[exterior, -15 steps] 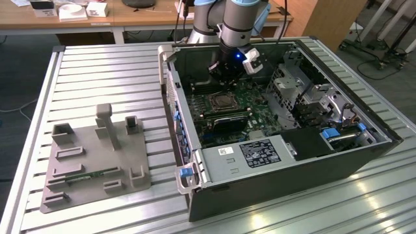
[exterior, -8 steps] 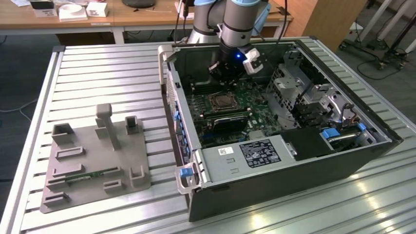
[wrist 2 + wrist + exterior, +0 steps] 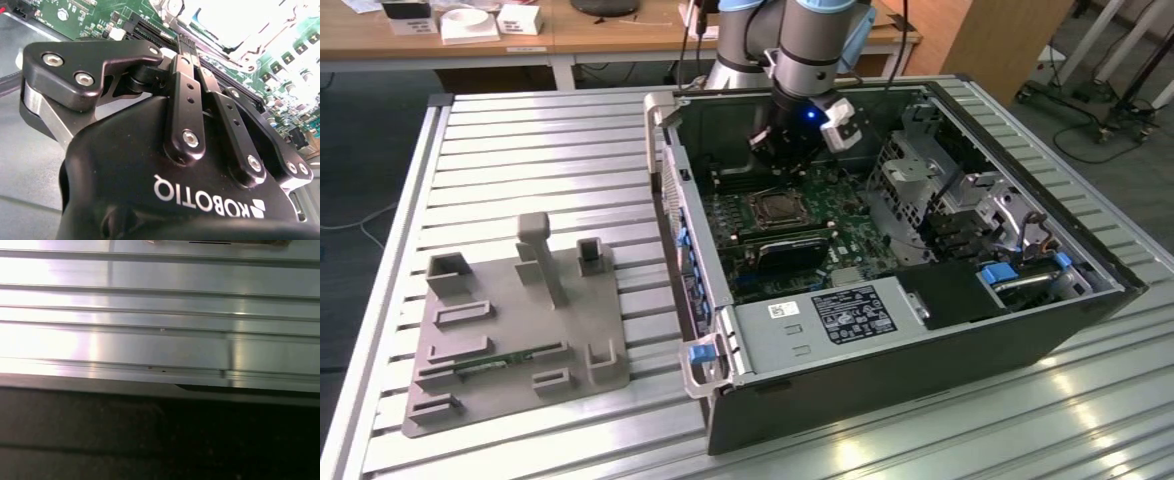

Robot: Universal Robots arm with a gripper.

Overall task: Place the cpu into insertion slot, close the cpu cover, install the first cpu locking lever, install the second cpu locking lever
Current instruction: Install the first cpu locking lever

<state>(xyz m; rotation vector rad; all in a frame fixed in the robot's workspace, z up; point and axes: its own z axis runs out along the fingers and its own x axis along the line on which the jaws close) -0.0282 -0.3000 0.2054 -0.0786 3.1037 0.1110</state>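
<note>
End effector hovers inside computer case, above the cpu.

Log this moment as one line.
black tool: shut, empty | above green motherboard | square silver-grey cpu: seated in socket

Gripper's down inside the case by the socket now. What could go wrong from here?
1. The gripper hangs low inside the computer case, just behind the cpu socket; a small sideways slip could knock parts on the green board.
2. In the second wrist view its fingers look pressed together near the black memory slots, so they might scrape them.
3. The case wall stands close beside the arm, leaving little room.
</note>
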